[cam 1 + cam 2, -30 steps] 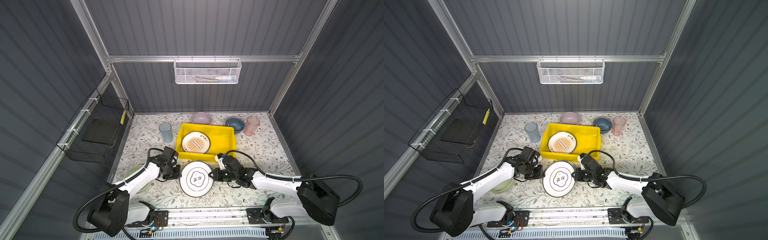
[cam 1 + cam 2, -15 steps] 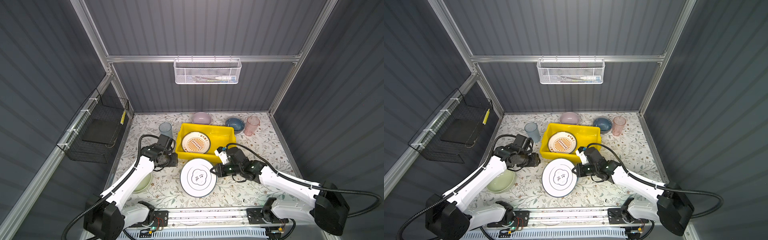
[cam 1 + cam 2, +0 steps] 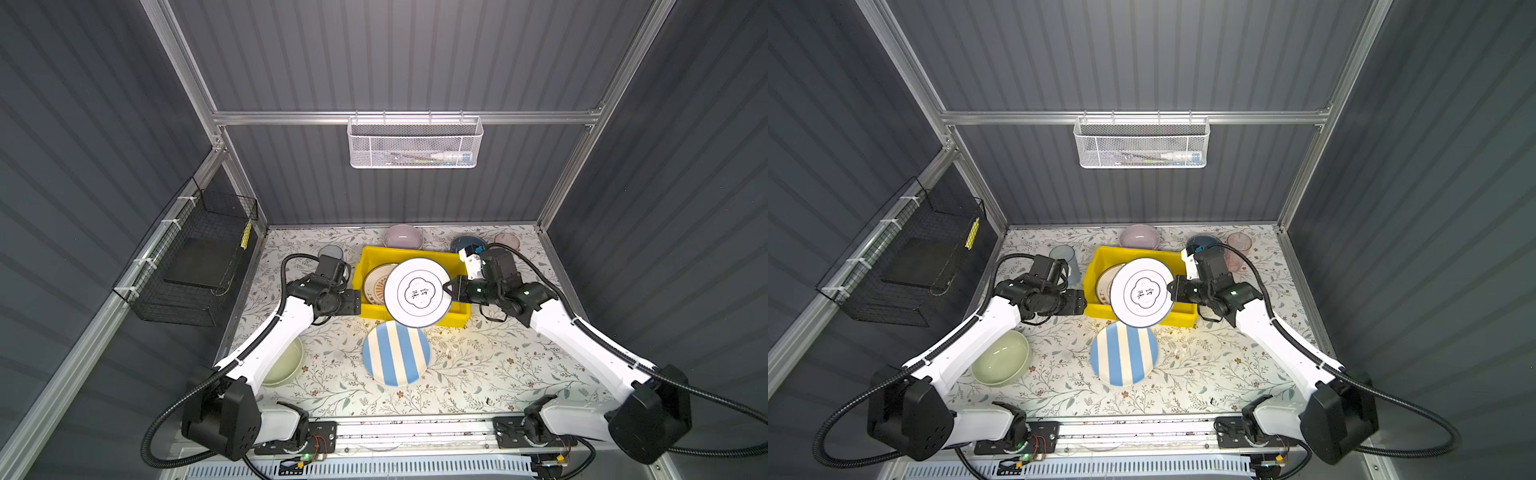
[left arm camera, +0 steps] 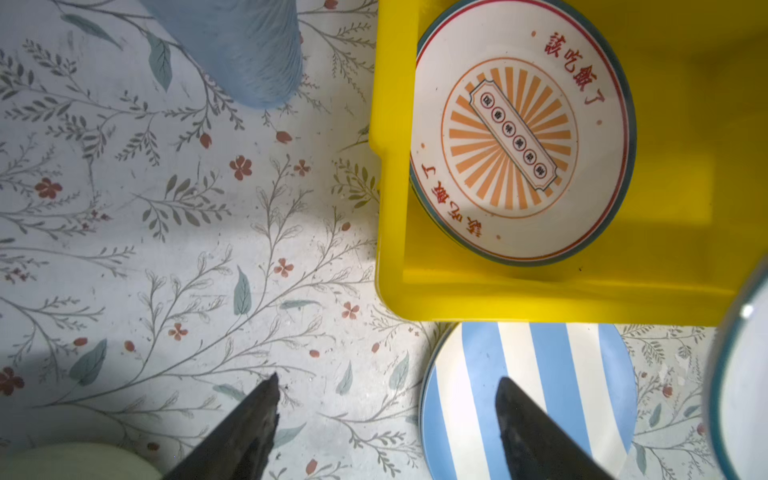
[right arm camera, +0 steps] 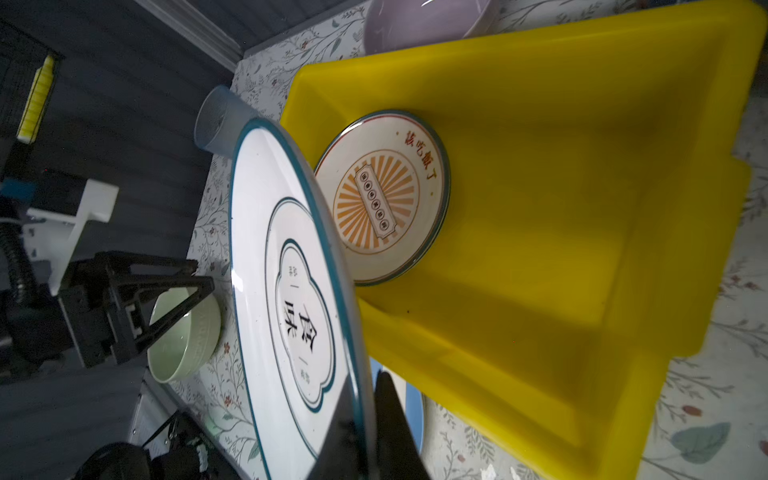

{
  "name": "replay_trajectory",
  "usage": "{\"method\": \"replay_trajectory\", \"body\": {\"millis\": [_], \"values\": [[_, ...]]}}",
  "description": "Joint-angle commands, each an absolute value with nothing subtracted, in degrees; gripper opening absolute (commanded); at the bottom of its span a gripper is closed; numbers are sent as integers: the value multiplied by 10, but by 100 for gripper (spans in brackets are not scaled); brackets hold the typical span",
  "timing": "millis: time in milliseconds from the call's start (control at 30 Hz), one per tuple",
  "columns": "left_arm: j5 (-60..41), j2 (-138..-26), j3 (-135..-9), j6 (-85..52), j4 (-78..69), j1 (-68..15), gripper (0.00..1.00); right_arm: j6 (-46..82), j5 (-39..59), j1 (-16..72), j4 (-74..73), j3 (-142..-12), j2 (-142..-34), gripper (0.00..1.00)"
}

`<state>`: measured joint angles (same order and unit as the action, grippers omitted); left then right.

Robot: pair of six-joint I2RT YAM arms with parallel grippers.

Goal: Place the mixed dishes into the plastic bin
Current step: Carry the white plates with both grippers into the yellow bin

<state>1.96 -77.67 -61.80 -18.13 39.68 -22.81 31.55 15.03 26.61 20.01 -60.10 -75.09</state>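
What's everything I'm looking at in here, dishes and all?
Bin: 1, yellow, mid-table.
Sunburst plate: 1, orange-white, inside bin.
Lettered plate: 1, white, held over bin's front.
Striped plate: 1, blue-white, table, before bin.
Bowls: 3; lilac bowl, dark blue bowl behind bin; pale green bowl front left.
Tumblers: 2; blue tumbler left of bin, pink tumbler back right.
Baskets: 2; white mesh basket back wall, black wire basket left wall.
Left gripper: 1, black, open, left of bin.
Right gripper: 1, black, shut on lettered plate.
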Motion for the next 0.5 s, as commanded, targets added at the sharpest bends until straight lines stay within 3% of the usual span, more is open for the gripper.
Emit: {"method": "replay_trajectory", "body": {"millis": [0,200,467], "values": [[15,-793,-636,-158,375,-223,82,350,125,258,165,-646,-795,0],[9,-823,-650,-143,366,-218,80,363,101,258,167,-716,-890,0],[-24,-879,-677,-148,348,-209,67,409,105,261,99,-720,-955,0]]}}
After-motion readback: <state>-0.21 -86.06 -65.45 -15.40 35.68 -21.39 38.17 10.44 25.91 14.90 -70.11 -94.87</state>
